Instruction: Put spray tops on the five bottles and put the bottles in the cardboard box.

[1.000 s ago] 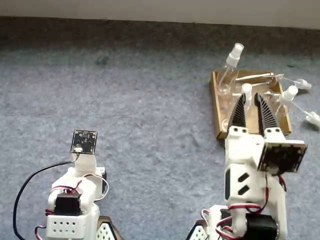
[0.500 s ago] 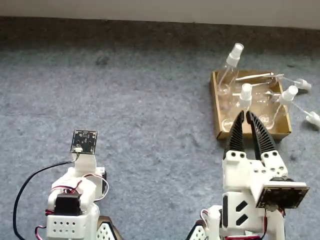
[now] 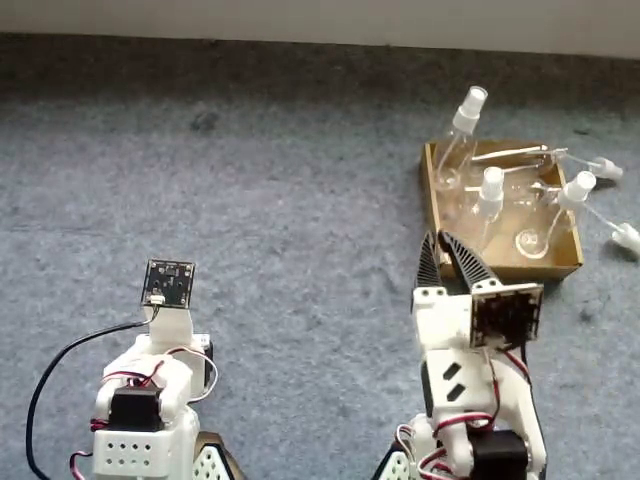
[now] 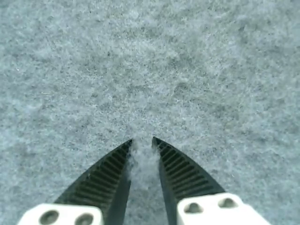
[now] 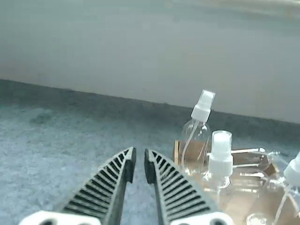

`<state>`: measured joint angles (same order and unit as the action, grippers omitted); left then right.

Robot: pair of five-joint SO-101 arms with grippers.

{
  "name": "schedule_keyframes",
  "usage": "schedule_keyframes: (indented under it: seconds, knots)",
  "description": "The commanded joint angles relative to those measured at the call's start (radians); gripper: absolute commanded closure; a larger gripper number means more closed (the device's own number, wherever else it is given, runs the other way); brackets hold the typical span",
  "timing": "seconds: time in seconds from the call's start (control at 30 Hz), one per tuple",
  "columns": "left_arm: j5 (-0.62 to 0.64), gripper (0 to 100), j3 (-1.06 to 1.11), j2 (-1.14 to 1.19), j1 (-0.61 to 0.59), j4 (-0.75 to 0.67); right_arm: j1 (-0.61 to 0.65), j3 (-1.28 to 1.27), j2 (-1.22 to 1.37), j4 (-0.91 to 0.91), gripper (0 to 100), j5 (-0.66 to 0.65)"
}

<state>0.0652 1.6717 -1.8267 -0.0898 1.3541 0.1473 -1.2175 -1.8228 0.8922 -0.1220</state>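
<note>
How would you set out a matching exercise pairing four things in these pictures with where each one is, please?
Things:
1. right hand
2. left hand
3. loose spray top
4. capped middle bottle

Places:
A. upright inside the cardboard box
B. over bare carpet, far from the box
C. beside the box's near left corner
D. on the carpet, right of the box

Pairs: 1-C, 2-B, 3-D, 4-A

Overhead, two wrist views; shared box (image 3: 550, 267)
</note>
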Motion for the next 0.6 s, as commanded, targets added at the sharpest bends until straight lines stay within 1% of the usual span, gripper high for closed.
schedule_keyframes:
  seconds: [0.0, 0.2, 0.43, 0.57]
  knots:
    - [-0.006, 99, 0.022, 0.001, -0.015, -0.014, 0.008, -0.165, -0.002, 0.004, 99.4, -0.006]
    - [-0.006, 99, 0.022, 0.001, -0.015, -0.014, 0.007, -0.318, -0.002, 0.004, 99.4, -0.006]
    - [-0.006, 99, 0.022, 0.001, -0.015, -0.014, -0.084, -0.421, -0.002, 0.002, 99.4, -0.005]
    - [-0.006, 99, 0.022, 0.001, -0.015, -0.014, -0.094, -0.503, -0.002, 0.002, 99.4, -0.005]
